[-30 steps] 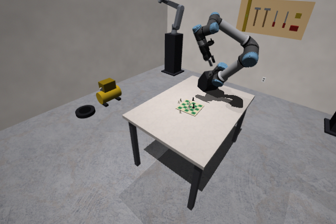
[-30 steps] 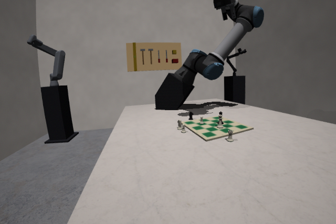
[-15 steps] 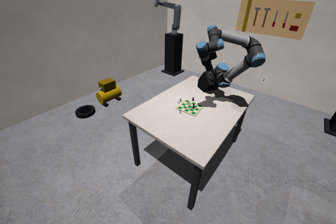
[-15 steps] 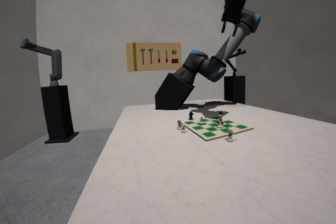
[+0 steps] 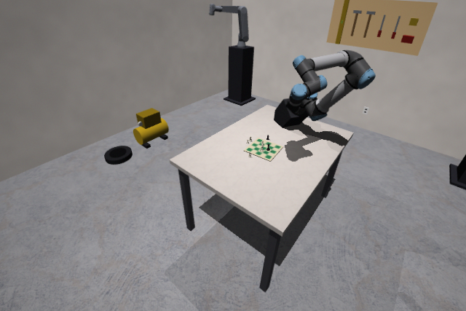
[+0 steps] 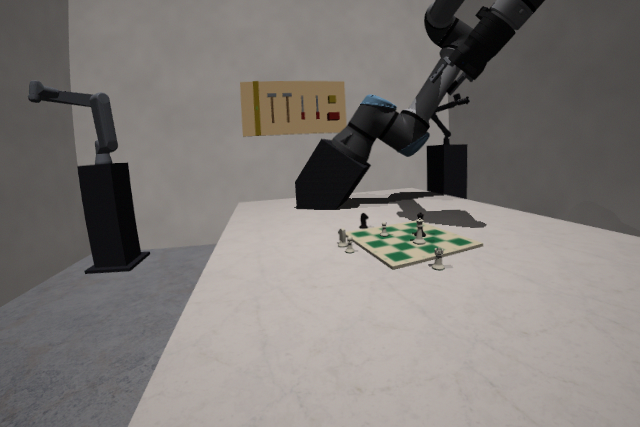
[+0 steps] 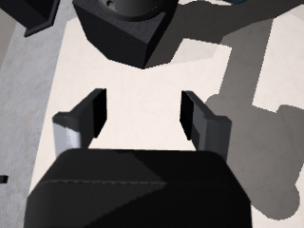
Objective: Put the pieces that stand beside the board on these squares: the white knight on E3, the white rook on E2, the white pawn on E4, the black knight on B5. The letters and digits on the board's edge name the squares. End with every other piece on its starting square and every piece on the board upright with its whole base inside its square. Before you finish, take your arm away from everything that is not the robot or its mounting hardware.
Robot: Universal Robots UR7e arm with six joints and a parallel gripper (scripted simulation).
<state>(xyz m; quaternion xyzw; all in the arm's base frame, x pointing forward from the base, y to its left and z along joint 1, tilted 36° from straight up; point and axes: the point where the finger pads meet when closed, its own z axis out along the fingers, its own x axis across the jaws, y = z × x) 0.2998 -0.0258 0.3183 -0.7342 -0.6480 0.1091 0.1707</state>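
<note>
The small green and cream chessboard (image 6: 416, 244) lies in the middle of the table and also shows in the top view (image 5: 263, 148). Beside it stand a black knight (image 6: 364, 219) at the far corner, a white knight (image 6: 341, 237) and a white pawn (image 6: 349, 245) at the left edge, and a white rook (image 6: 438, 258) at the near edge. A white piece (image 6: 384, 229) and a tall black piece (image 6: 419, 221) stand on the board. My gripper (image 7: 143, 104) is open and empty. It hangs high over the bare table beside my own base (image 7: 128, 24), well behind the board. The wrist view shows no pieces.
My folded arm (image 5: 330, 74) stands over the table's far corner and casts a shadow (image 5: 301, 147) next to the board. A second arm on a black pedestal (image 5: 239, 74), a yellow machine (image 5: 150, 127) and a tyre (image 5: 118, 154) stand off the table.
</note>
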